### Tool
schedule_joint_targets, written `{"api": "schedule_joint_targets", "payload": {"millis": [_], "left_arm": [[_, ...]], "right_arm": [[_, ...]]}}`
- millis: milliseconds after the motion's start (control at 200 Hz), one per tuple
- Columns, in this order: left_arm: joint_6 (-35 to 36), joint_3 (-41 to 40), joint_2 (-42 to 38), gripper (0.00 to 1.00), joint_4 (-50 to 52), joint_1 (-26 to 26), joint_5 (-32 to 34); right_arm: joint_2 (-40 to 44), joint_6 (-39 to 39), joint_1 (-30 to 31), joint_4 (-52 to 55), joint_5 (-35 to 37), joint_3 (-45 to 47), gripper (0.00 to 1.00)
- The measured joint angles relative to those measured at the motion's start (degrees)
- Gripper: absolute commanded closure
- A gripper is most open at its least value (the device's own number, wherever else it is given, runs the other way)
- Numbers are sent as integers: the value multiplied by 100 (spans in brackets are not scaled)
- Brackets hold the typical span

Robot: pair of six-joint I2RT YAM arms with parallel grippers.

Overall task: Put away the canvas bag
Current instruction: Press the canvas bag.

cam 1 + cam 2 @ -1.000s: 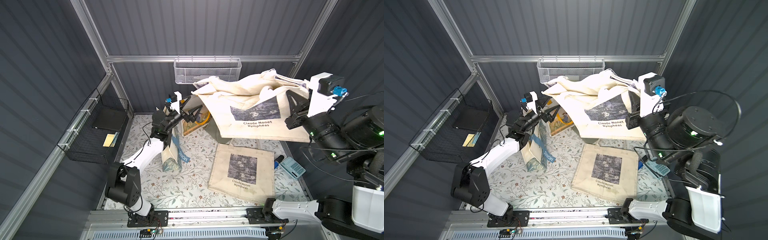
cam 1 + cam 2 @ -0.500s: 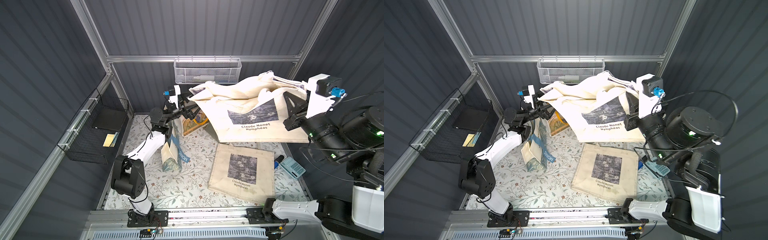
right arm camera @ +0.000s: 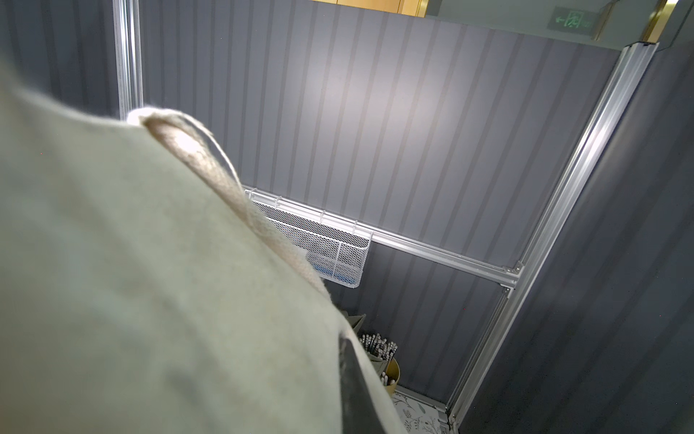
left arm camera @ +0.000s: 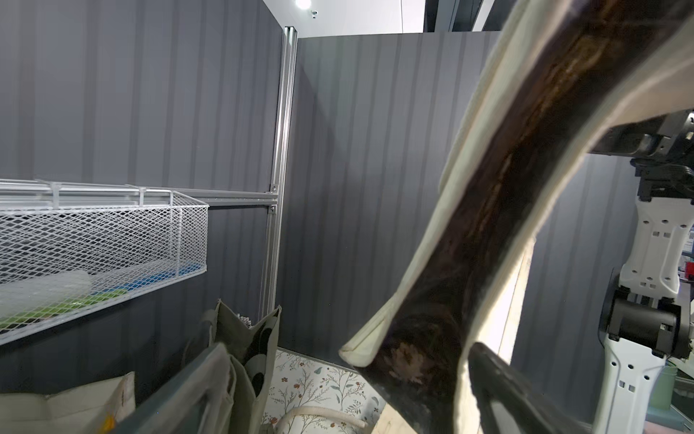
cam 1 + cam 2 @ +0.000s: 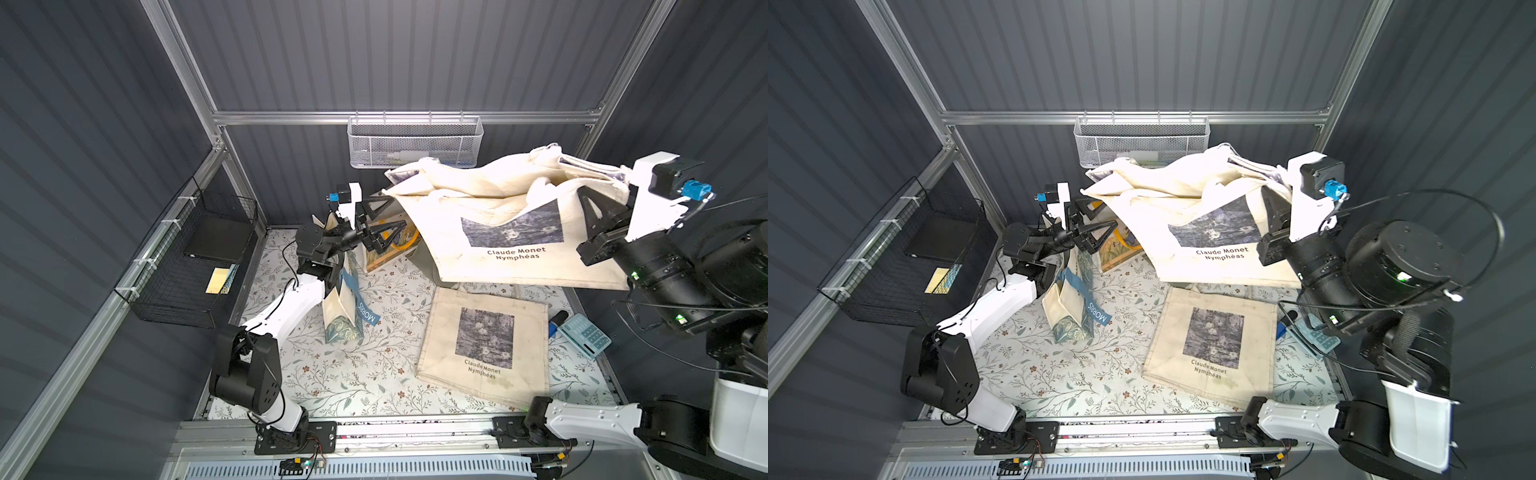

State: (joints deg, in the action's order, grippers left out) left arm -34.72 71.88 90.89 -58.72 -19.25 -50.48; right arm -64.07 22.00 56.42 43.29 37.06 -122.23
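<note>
Canvas bag (image 5: pixel 511 232) hangs in the air over the far right of the desk (image 5: pixel 353 374), spread sideways near the wire basket (image 5: pixel 415 141) on the far wall. The right gripper (image 5: pixel 588 199) is clamped on its right edge. The left gripper (image 5: pixel 395 214) stands wide open just beside its left corner (touching or not, I cannot tell). Held at one side only, the cloth sags: it could slip free, the left gripper might pinch a single layer, or folds could snag the basket.
</note>
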Motion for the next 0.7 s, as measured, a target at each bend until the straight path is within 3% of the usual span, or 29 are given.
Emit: {"api": "schedule_joint_targets", "payload": {"millis": [275,430,700], "left_arm": [[-219,894,485,1,63,-417,-304],[-210,769,428,1,175,-496,-505],[645,186,-208,0,1346,-468,-525]], "right_arm": [[-9,-33,0,-2,-2,0,100],[26,-33,0,-13,2,7,100],[184,-22,0,-105,52,247,100]]}}
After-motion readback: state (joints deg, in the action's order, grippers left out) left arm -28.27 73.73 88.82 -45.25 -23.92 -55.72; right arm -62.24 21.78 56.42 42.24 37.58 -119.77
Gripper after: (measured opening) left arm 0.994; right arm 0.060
